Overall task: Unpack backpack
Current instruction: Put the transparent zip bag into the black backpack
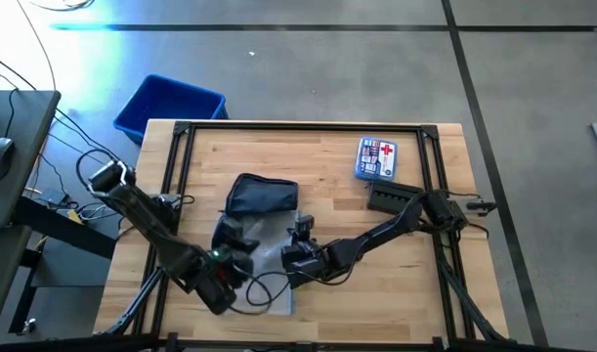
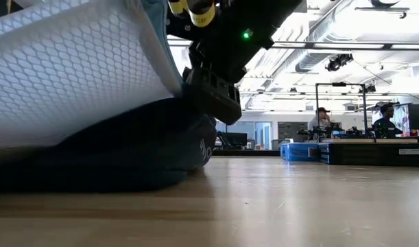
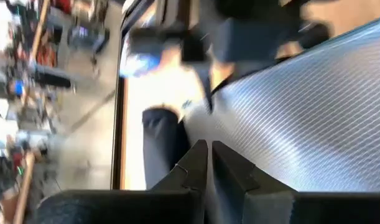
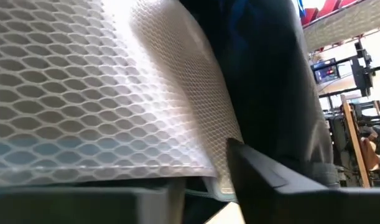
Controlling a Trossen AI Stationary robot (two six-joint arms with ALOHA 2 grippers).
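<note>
The navy backpack (image 1: 262, 196) lies flopped on the table's middle; in the low view the backpack (image 2: 127, 154) rests on the wood with its white logo facing right. A clear mesh-patterned zip pouch (image 1: 266, 256) sits just near of it, between both grippers. In the low view the pouch (image 2: 72, 68) stands slanted above the backpack. My left gripper (image 1: 236, 264) is shut on the pouch's left side. My right gripper (image 1: 298, 256) is partly open at its right side. My left gripper pinches an edge of the pouch (image 3: 222, 144) between its two fingers (image 3: 196, 163), coming slanted down from the table's left. The pouch is raised and tilted in the hold. My right gripper has a corner of the pouch (image 4: 211, 177) between its fingers (image 4: 264, 177), coming from the table's right. The fingers themselves hide the exact contact.
A bright blue bin (image 1: 171, 106) stands on the floor beyond the table's far left corner. A first-aid box (image 1: 378, 158) and a black flat item (image 1: 391, 198) lie on the table's far right. Cables trail near the near edge. People sit far behind (image 2: 384, 118).
</note>
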